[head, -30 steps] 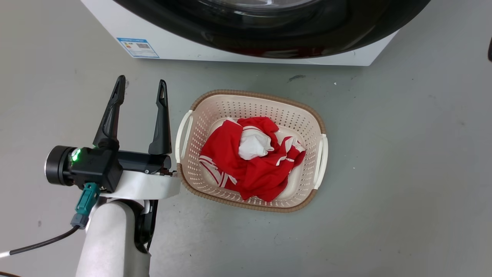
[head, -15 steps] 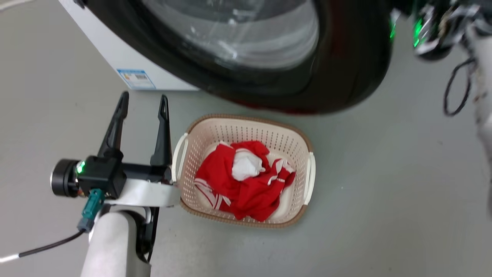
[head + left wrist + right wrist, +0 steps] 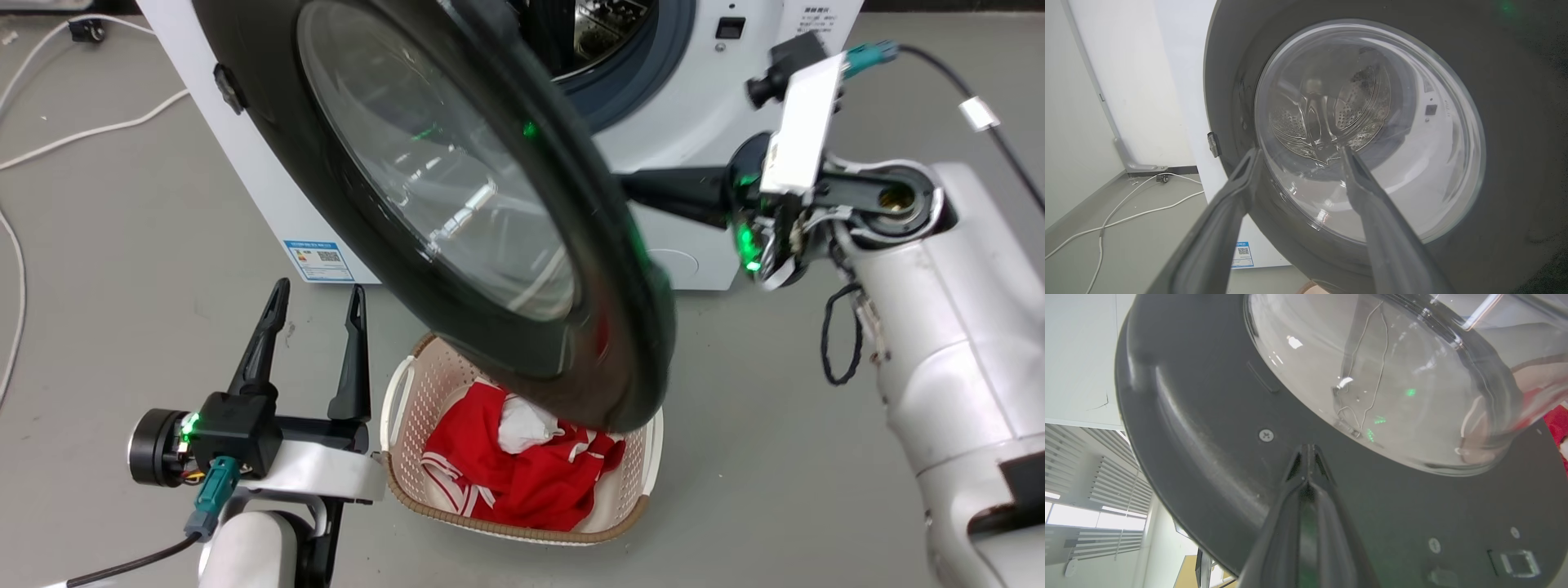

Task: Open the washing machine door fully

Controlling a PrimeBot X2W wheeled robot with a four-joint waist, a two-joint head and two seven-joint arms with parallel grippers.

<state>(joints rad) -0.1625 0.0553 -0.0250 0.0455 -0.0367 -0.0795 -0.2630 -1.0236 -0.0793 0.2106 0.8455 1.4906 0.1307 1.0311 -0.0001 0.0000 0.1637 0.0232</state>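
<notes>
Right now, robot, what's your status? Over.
Left tool open, empty. Right tool shut, tips at door, inner face. Door partly open. Basket on floor under it.

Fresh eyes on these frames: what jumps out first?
The big black washing machine door, swung partway out across the head view's middle, its lower edge overlapping a basket of red cloth. Next, the right gripper, fingers shut together, tips at the door's inner face in its wrist view. The left gripper stands open, empty, at the lower left beside the basket.
</notes>
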